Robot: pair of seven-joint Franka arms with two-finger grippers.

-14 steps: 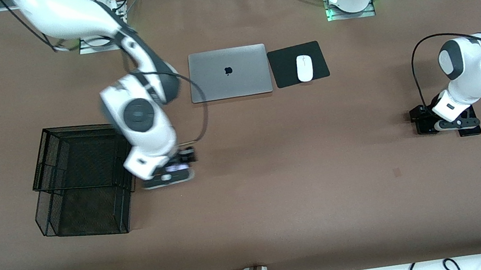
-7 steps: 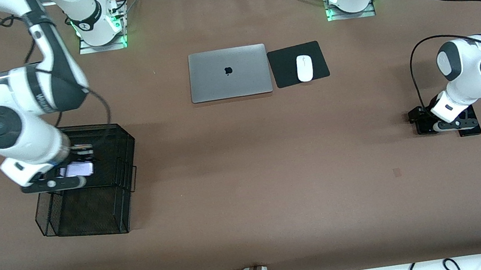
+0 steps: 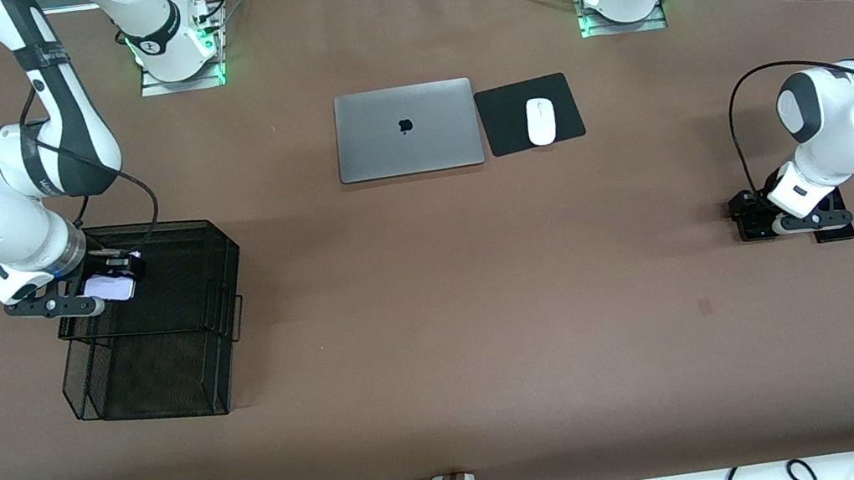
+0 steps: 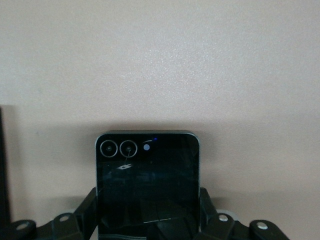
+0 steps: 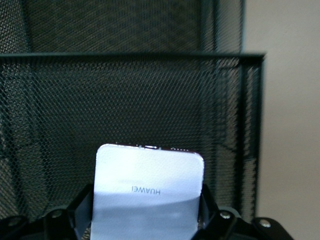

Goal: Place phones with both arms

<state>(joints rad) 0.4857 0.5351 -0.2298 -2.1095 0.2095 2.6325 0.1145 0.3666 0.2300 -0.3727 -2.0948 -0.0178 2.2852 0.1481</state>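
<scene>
Right claw [image 3: 113, 280]: pinching the pale lilac-white phone [image 3: 109, 287], held over the upper tier of the black mesh tray [image 3: 188, 310] at the right arm's end of the counter [image 3: 442, 339].
Left claw [image 3: 792, 215]: down at the counter at the left arm's end, pressed onto the small black squarish phone [image 4: 147, 185].
Longer black phone [image 3: 836, 232]: flat on the counter, just beside the left claw.

Bright, even overhead light on my desk [image 3: 438, 314], soft shadows beside the mesh tray [image 3: 150, 315]. Front view crisp; both wrist views soft, hazy, with pale glare washing the lilac phone [image 5: 149, 195].
</scene>
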